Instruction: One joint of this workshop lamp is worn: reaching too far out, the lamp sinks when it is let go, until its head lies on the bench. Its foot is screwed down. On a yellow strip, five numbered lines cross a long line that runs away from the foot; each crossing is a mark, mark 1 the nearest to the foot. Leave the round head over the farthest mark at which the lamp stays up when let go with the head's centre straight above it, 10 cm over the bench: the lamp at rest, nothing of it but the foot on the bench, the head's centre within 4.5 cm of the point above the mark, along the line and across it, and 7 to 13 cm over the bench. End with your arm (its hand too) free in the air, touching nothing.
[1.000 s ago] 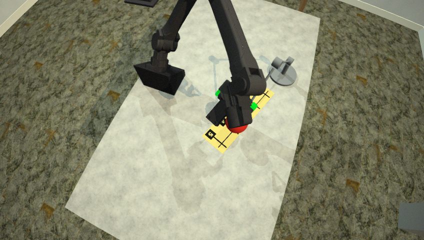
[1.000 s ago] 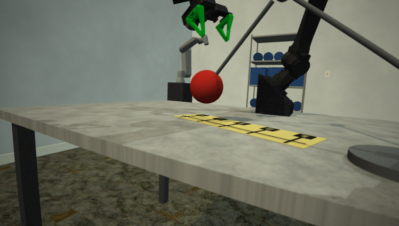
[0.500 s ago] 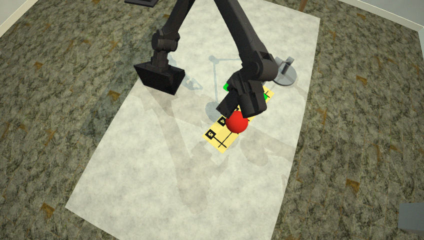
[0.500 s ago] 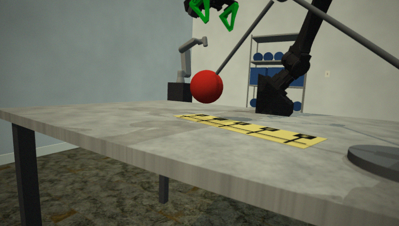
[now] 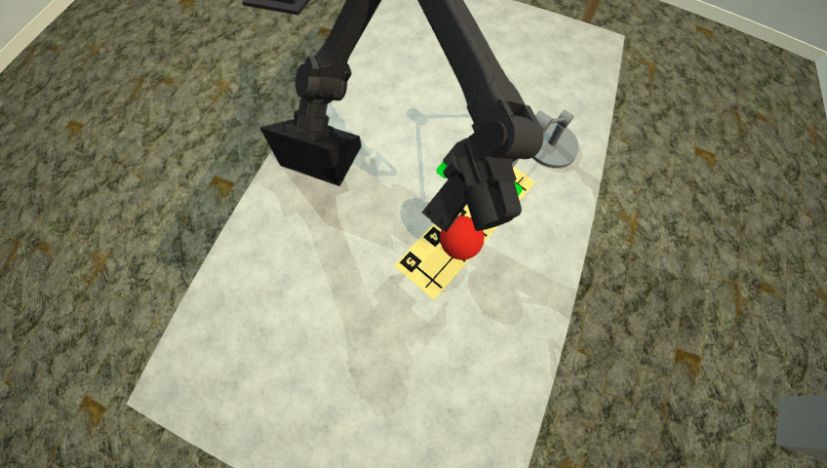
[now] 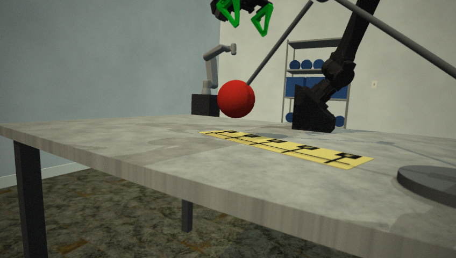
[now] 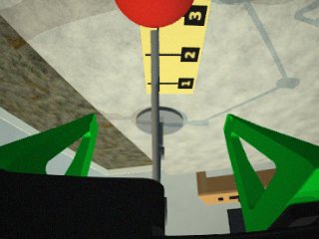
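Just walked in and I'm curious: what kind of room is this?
Probably a workshop or robot lab. A dark arm works over a grey bench, a metal rack of blue bins stands by the wall, and a second, grey arm waits behind.

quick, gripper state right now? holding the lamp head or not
Gripper: open, holding nothing; its green fingers hang spread above the red lamp head, clear of it.

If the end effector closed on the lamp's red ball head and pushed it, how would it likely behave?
The red head looks smooth and round, so the fingers might slip off. It hangs on a thin rod from a foot, so it would probably swing in an arc, not roll away.
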### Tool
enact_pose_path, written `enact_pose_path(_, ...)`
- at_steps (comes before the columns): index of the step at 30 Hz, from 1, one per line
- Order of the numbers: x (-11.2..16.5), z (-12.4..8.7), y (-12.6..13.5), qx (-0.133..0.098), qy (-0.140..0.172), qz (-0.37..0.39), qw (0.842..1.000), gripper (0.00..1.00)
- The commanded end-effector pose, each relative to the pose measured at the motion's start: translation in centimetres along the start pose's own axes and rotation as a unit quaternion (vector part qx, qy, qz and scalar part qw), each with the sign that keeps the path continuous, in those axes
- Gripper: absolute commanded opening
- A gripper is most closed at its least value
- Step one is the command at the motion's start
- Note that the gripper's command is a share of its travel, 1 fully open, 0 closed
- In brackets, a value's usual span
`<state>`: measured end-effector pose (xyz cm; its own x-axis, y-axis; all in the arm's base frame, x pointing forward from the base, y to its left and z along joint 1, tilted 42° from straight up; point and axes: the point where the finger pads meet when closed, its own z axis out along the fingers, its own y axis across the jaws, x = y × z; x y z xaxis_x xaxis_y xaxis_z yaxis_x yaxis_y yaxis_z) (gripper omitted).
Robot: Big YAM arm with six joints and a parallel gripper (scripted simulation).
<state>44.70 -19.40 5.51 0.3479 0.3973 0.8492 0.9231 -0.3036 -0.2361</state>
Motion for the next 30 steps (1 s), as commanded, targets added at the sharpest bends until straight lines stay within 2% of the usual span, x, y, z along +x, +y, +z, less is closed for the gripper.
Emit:
enact_pose_path(1, 0.6, 1.1, 0.5, 0.0, -0.006, -0.005, 1.0, 1.0)
enact_pose_path(8, 0.3, 3.1, 0.3, -0.002, -0.005, -0.004, 1.0, 1.0)
enact_pose_path(30, -0.3, 7.5, -0.3, 0.007, 0.002, 0.001, 1.0, 1.0)
